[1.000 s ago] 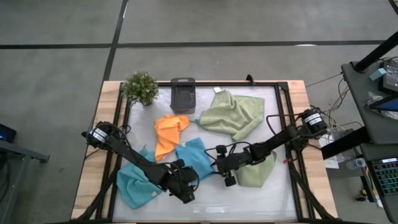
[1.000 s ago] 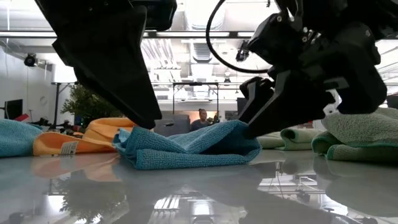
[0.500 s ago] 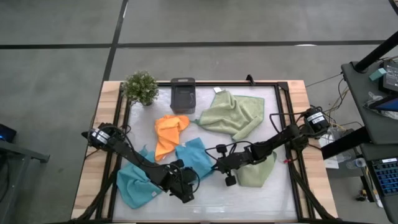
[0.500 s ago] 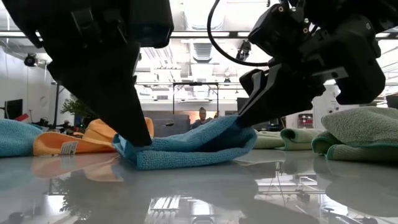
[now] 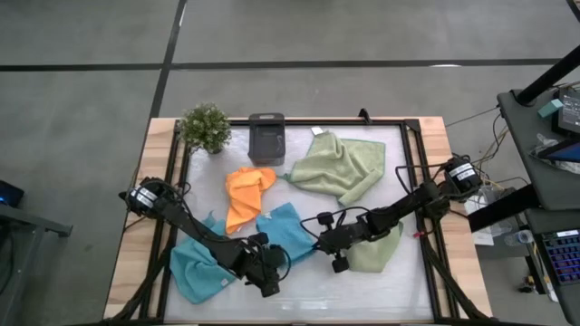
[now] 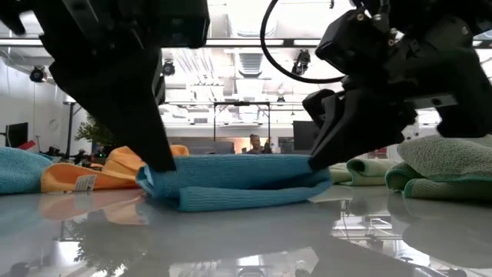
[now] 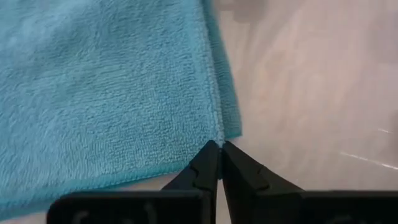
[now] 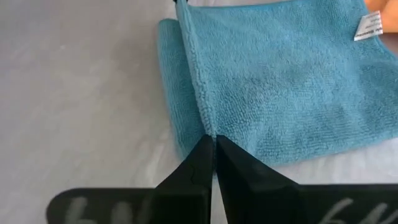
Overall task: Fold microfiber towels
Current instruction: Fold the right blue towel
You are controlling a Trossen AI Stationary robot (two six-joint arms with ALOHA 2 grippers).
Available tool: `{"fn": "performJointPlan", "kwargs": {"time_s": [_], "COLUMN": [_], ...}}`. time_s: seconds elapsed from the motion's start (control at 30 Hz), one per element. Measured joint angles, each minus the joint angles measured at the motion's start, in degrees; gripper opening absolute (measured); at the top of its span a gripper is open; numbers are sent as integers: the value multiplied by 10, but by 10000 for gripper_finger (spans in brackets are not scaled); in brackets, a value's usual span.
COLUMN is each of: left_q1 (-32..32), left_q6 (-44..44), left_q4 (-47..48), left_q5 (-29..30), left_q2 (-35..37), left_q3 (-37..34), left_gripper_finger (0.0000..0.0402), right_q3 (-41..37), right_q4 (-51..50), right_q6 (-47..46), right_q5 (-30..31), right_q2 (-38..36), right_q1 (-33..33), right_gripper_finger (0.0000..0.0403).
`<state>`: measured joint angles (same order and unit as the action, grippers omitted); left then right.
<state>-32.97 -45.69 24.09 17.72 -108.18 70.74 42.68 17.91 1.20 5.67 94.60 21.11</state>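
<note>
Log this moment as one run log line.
step: grasp | left end effector: shut on blue towel corner | right end effector: shut on opposite corner

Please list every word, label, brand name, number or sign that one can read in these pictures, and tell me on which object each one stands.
No text is readable anywhere.
White tag on the orange towel: print too small to read.
White tag on the blue towel held between the grippers: marks too blurred to read.
White tag on the spread green towel: too small to read.
Dark grey box: no lettering visible.

Bright overhead light glares off the glossy table (image 6: 254,238); near arms loom dark and blurred.
</note>
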Motion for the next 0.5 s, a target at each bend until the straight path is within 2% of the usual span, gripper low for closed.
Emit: {"fn": "performJointPlan", "kwargs": {"time_s": [0.33,0.5], "left_q1": [-1,-1], "left_q6": [13,14], "left_q4": [-67,-90], "left_q5": [-15,-26], "left_q2": [-5,-10], "left_q3": [-3,-3], "left_gripper_finger": [3,36], "right_q3": [0,0], "right_q4": [-22,-28], "right_q6": [-3,-1], "right_q5": [-27,-46], "right_q2": [1,1], "right_q1": [6,6], "right_gripper_finger": [11,34]}}
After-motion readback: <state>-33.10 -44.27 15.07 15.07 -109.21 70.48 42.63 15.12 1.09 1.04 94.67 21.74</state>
